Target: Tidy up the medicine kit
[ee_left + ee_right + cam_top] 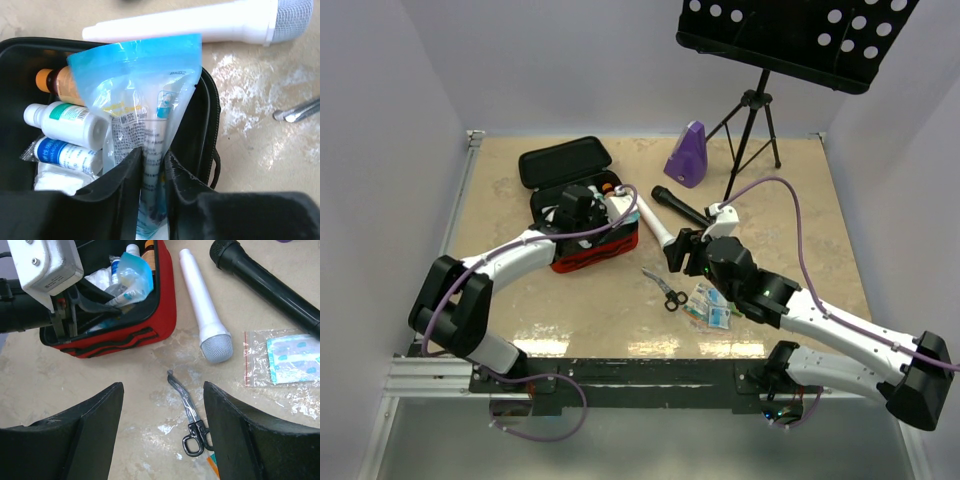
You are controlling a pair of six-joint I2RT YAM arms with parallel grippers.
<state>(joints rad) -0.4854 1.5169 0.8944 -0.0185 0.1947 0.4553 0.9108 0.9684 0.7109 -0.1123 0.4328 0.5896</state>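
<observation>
Marbled tan bench (pixel 570 320), pale walls round it. You have the left gripper (pixel 153 157) down in the medicine kit (pixel 150 325), fingers nearly together, pinching the lower part of a blue-and-clear pouch (pixel 140 75). Pouch stands upright between the fingers, its blue top past the tips, against the kit's far wall. Kit is open, red outside, black lining, lid (pixel 565 162) laid flat beyond the left gripper.

Left of that gripper's fingers, inside the kit:
- an amber bottle (pixel 52 80) with an orange cap
- a white bottle (pixel 65 120) with a teal label
- a blue-label bottle (pixel 60 152)
- something white and soft (pixel 52 182) nearest the wrist, can't tell what

Beyond the pouch top, outside the kit, a white microphone (pixel 200 22) lies on the bench just beside the kit wall; touching or not, can't tell.

Your right gripper (pixel 162 387) is spread wide, nothing between the fingers, hovering over the bench. Below it, between the fingers, lie scissors (pixel 192 415), blades closed. Ahead of it is the white microphone's grille, and ahead-left the kit with the left gripper in it. Ahead-right lies a black microphone (pixel 270 285). Right of the fingers a clear zip bag (pixel 282 360) with blue strips lies flat on the bench, near the black microphone. Far beyond both grippers are a purple metronome (pixel 687 155) and a music stand (pixel 790 40).
</observation>
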